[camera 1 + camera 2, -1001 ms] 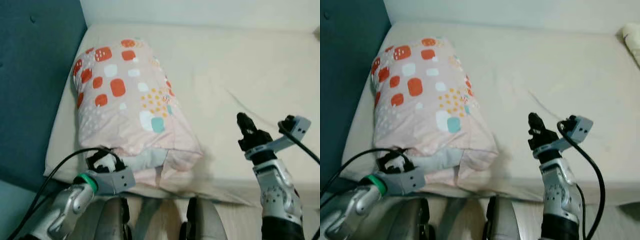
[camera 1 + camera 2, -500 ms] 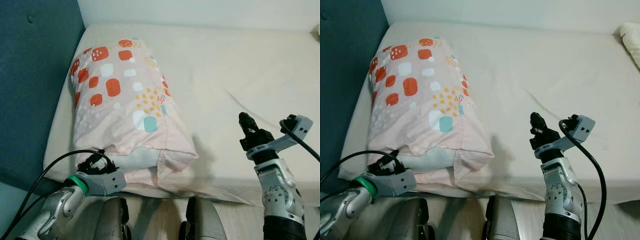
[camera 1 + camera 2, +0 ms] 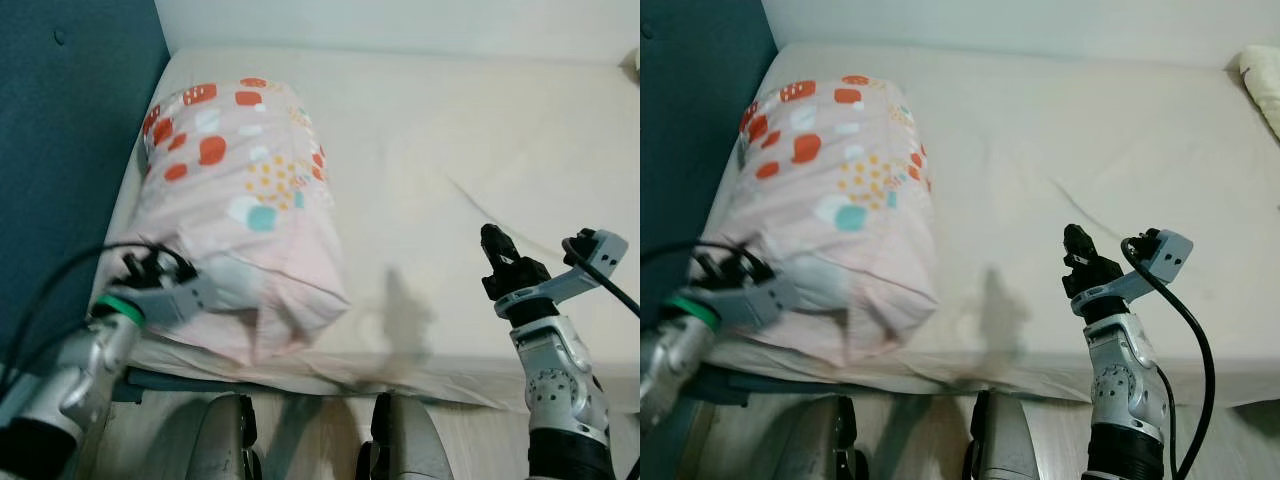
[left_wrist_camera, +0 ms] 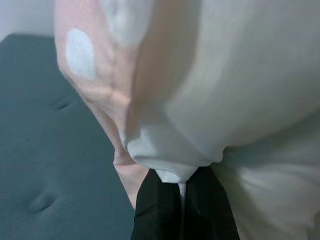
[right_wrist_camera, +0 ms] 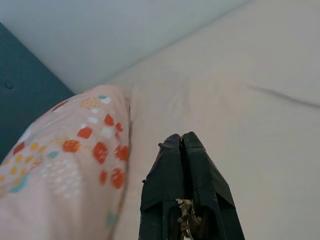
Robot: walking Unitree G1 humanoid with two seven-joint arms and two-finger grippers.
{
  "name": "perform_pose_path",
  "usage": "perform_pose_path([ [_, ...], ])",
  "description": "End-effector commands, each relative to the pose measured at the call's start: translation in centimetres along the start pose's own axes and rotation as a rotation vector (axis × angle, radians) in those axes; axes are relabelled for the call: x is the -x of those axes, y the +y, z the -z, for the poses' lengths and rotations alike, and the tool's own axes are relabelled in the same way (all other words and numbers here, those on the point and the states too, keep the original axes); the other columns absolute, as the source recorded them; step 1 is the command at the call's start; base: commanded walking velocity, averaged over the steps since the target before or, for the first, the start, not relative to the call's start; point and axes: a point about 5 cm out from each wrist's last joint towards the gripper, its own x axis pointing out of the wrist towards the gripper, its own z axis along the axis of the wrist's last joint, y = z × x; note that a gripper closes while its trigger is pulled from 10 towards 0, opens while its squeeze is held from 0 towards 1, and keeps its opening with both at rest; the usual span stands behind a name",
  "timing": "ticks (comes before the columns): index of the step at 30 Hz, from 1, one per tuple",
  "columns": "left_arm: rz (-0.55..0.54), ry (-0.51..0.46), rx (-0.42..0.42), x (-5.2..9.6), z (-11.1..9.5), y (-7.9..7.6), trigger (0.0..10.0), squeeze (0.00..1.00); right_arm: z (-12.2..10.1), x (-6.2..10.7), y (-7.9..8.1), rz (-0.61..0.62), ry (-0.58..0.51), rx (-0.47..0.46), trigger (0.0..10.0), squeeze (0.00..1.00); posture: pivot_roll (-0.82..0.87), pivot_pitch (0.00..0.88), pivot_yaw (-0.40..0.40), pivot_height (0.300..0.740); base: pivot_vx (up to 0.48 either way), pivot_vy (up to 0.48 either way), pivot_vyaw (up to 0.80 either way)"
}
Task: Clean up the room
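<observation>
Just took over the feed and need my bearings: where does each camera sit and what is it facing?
Left eye and right eye views: on the head, looking down at the pillow on the bed; both arms and the legs show.
Left wrist view: along the left gripper, jaws shut on the pillow's edge.
Right wrist view: along the shut right gripper, held over the bed, facing the pale wall.
Shared: the pillow appears in every view.

Padded teal headboard and pale wall

The dark teal upholstered headboard (image 3: 70,150) adjoins a plain whitish wall (image 3: 400,22).
</observation>
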Motion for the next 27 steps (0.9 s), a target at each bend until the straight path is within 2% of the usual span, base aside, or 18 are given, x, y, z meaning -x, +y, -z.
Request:
perform_pose_path([
  [1, -0.039, 0.043, -0.013, -0.1, 0.9, 0.6, 0.0, 0.0, 0.2, 0.2, -0.5, 0.022, 0.002, -0.002, 10.0, 0.0, 0.13, 0.17, -0.001, 0.615, 0.0, 0.0, 0.0],
  [4, -0.035, 0.079, -0.054, 0.1, 2.3, 1.7, 0.0, 0.0, 0.2, 0.2, -0.5, 0.026, -0.001, -0.002, 10.0, 0.0, 0.13, 0.165, 0.004, 0.615, 0.0, 0.0, 0.0],
  [6, -0.017, 0.09, -0.066, 0.4, 2.8, 1.5, 0.0, 0.0, 0.1, 0.2, -0.6, 0.028, -0.002, -0.001, 10.0, 0.0, 0.13, 0.165, 0.004, 0.615, 0.0, 0.0, 0.0],
  [7, 0.07, 0.097, -0.081, 1.3, 3.4, 0.4, 0.0, 0.0, 0.2, 0.2, -0.7, 0.03, -0.001, -0.001, 10.0, 0.0, 0.13, 0.166, 0.006, 0.615, 0.0, 0.0, 0.0],
  [8, 0.07, 0.097, -0.081, 1.3, 3.4, 0.4, 0.0, 0.0, 0.2, 0.2, -0.7, 0.03, -0.001, -0.001, 10.0, 0.0, 0.13, 0.166, 0.006, 0.615, 0.0, 0.0, 0.0],
  [9, 0.134, 0.101, -0.089, 1.9, 3.7, -0.5, 0.0, 0.0, 0.2, 0.2, -0.7, 0.032, -0.001, 0.0, 10.0, 0.0, 0.13, 0.166, 0.006, 0.615, 0.0, 0.0, 0.0],
  [10, 0.25, 0.106, -0.108, 3.0, 4.1, -2.0, 0.0, 0.0, 0.2, 0.2, -0.8, 0.034, 0.0, 0.0, 10.0, 0.0, 0.13, 0.166, 0.006, 0.615, 0.0, 0.0, 0.0],
  [11, 0.25, 0.106, -0.108, 3.0, 4.1, -2.0, 0.0, 0.0, 0.2, 0.2, -0.8, 0.034, 0.0, 0.0, 10.0, 0.0, 0.13, 0.166, 0.006, 0.615, 0.0, 0.0, 0.0],
  [13, 0.425, 0.085, -0.122, 5.5, 4.3, -5.0, 0.0, 0.0, 0.2, 0.2, -0.8, 0.036, 0.002, -0.001, 10.0, 0.0, 0.14, 0.167, 0.005, 0.615, 0.0, 0.0, 0.0],
  [14, 0.425, 0.085, -0.122, 5.5, 4.3, -5.0, 0.0, 0.0, 0.2, 0.2, -0.8, 0.036, 0.002, -0.001, 10.0, 0.0, 0.14, 0.167, 0.005, 0.615, 0.0, 0.0, 0.0],
  [16, 0.525, 0.06, -0.133, 7.1, 3.9, -7.3, 0.0, 0.0, 0.3, 0.1, -0.8, 0.034, 0.004, 0.0, 10.0, 0.0, 0.14, 0.166, 0.0, 0.615, 0.0, 0.0, 0.0],
  [17, 0.525, 0.06, -0.133, 7.1, 3.9, -7.3, 0.0, 0.0, 0.3, 0.1, -0.8, 0.034, 0.004, 0.0, 10.0, 0.0, 0.14, 0.166, 0.0, 0.615, 0.0, 0.0, 0.0],
  [18, 0.503, 0.059, -0.124, 6.9, 3.3, -8.1, 10.0, 0.0, 0.3, -0.1, -0.7, 0.032, 0.004, -0.001, 10.0, 0.0, 0.14, 0.166, 0.0, 0.615, 0.0, 0.0, 0.0],
  [22, 0.386, 0.05, -0.09, 5.6, 2.1, -7.9, 10.0, 0.0, 0.3, -0.2, -0.7, 0.028, 0.003, 0.0, 10.0, 0.0, 0.14, 0.161, -0.006, 0.615, 0.0, 0.0, 0.0],
  [23, 0.358, 0.041, -0.081, 5.4, 1.8, -7.7, 10.0, 0.48, 0.2, -0.2, -0.7, 0.027, 0.002, 0.001, 10.0, 0.0, 0.14, 0.161, -0.006, 0.615, 0.0, 0.0, 0.0],
  [24, 0.346, 0.035, -0.077, 5.3, 1.7, -7.5, 10.0, 0.48, 0.2, -0.3, -0.7, 0.027, 0.001, 0.002, 10.0, 0.0, 0.14, 0.161, -0.006, 0.615, 0.0, 0.0, 0.0],
  [25, 0.311, 0.025, -0.058, 5.2, 1.6, -7.0, 10.0, 1.0, 0.1, -0.2, -0.8, 0.028, 0.0, 0.003, 10.0, 0.0, 0.14, 0.161, -0.006, 0.615, 0.0, 0.0, 0.0],
  [27, 0.259, 0.022, -0.029, 5.1, 1.6, -6.4, 10.0, 1.0, 0.1, -0.2, -0.9, 0.03, 0.0, 0.004, 10.0, 0.0, 0.14, 0.161, -0.006, 0.615, 0.0, 0.0, 0.0],
])
